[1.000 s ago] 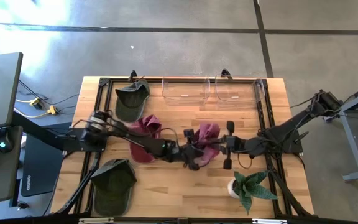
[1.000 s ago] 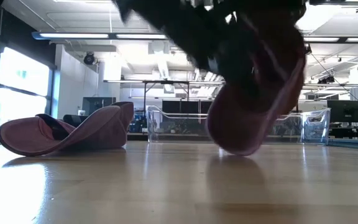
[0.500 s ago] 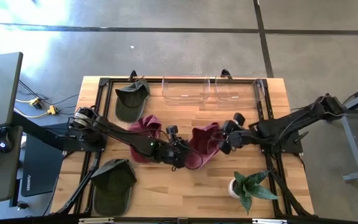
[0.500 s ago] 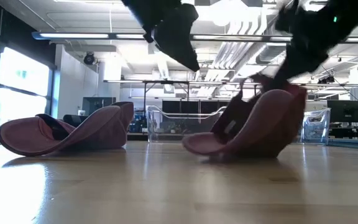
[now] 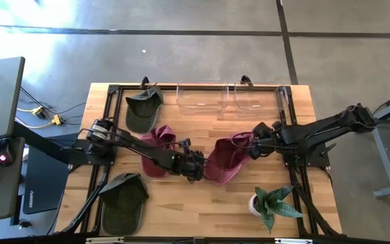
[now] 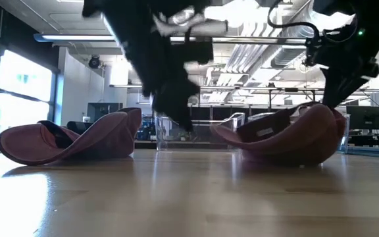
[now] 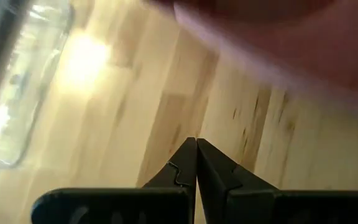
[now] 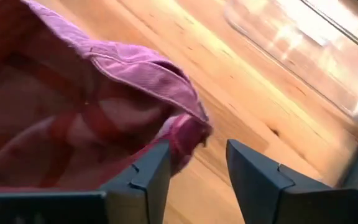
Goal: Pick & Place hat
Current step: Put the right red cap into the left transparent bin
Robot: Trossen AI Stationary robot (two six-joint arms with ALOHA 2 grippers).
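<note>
Released: right gripper (image 8: 197,168) now parted, one finger just beside the rim of the pink hat (image 5: 225,159) but no longer clamped. Hat dropped from mid-air to the worktop (image 5: 195,203), lying crown-down at centre, just right of the second pink hat (image 5: 156,146). Left gripper (image 7: 196,163) pinched shut, empty, pulled back beside it. Bins (image 5: 229,97) untouched; placement probably unfinished.

right gripper (image 8: 197,171): fingers parted, nothing between them | pink hat (image 8: 73,118): upside down on table (image 8: 241,106), rim just beside one finger | clear bin (image 8: 303,50): beyond
</note>
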